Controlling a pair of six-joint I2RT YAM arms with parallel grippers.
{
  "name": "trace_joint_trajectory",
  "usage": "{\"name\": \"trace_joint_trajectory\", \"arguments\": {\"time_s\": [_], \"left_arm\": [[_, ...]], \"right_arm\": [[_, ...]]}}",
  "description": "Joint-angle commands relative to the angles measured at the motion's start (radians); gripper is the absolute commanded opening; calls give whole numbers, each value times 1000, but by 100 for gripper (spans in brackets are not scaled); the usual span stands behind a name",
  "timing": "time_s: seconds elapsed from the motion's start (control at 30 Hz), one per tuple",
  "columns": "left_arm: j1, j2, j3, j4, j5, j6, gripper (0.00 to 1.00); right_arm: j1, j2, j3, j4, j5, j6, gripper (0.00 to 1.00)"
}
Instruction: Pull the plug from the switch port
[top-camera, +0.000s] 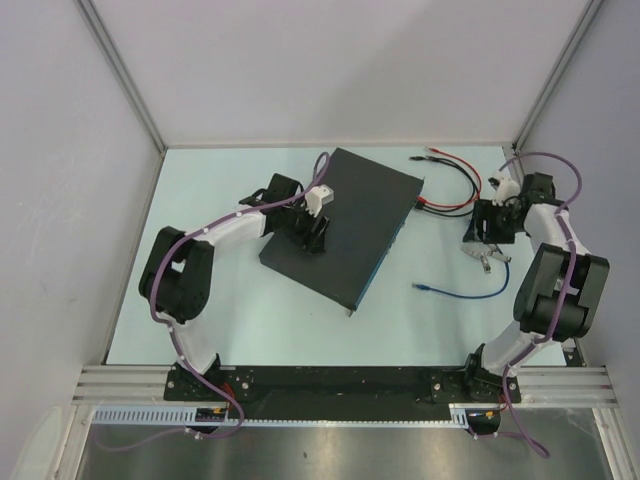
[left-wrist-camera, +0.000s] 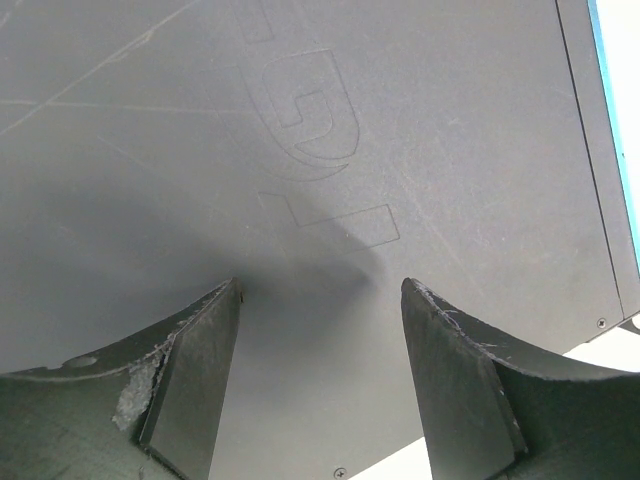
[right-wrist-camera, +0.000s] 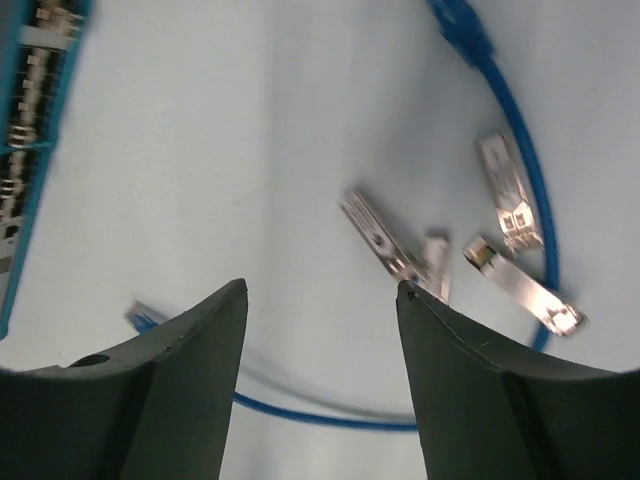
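- Your switch (top-camera: 365, 205) lies flat on the pale surface (top-camera: 250, 320), about mid-way between the two arms and turned at a slant; its thin bluish edge (top-camera: 385, 250) faces your right arm
- Your left hand (left-wrist-camera: 320, 290) is over the switch's dark top, near its left side; the fingers (left-wrist-camera: 190, 370) are spread with nothing between them; whether the tips touch the lid, you cannot tell from the left wrist view
- Your right hand (right-wrist-camera: 320, 288) is well apart from the switch, low over the surface; its fingers are spread and pinch nothing
- Just beyond that hand lie small silver metal pieces (right-wrist-camera: 380, 240), loose on the surface; a blue cable (right-wrist-camera: 520, 150) curves around them
- The blue cable's plug (top-camera: 422, 287) lies free on the surface, apart from the switch
- The row of ports (right-wrist-camera: 30, 150) shows at the left edge of the right wrist view; it is too blurred to tell what sits in them
- A red wire (top-camera: 462, 163) and a black one lie at the far right; their ends reach the switch's right corner; whether they are plugged in, you cannot tell
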Motion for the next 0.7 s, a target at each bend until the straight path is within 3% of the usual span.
{"name": "trace_joint_trajectory", "arguments": {"time_s": [0.0, 0.1, 0.17, 0.3, 0.37, 0.5, 0.67], "left_arm": [[-1, -12, 7, -8, 14, -13, 71], [13, -58, -21, -6, -7, 13, 71], [33, -84, -47, -8, -23, 31, 71], [87, -138, -76, -34, -69, 50, 70], [133, -145, -82, -46, -75, 45, 71], [196, -155, -82, -48, -66, 10, 70], [209, -170, -84, -42, -66, 2, 71]], "right_arm": [[144, -21, 21, 146, -77, 91, 66], [233, 29, 55, 188, -100, 95, 64], [267, 59, 77, 179, -158, 94, 57], [388, 135, 116, 8, -238, -57, 21], [477, 154, 115, -75, -251, -224, 12], [600, 207, 113, -212, -252, -427, 5], [744, 232, 113, -151, -241, -533, 4]]}}
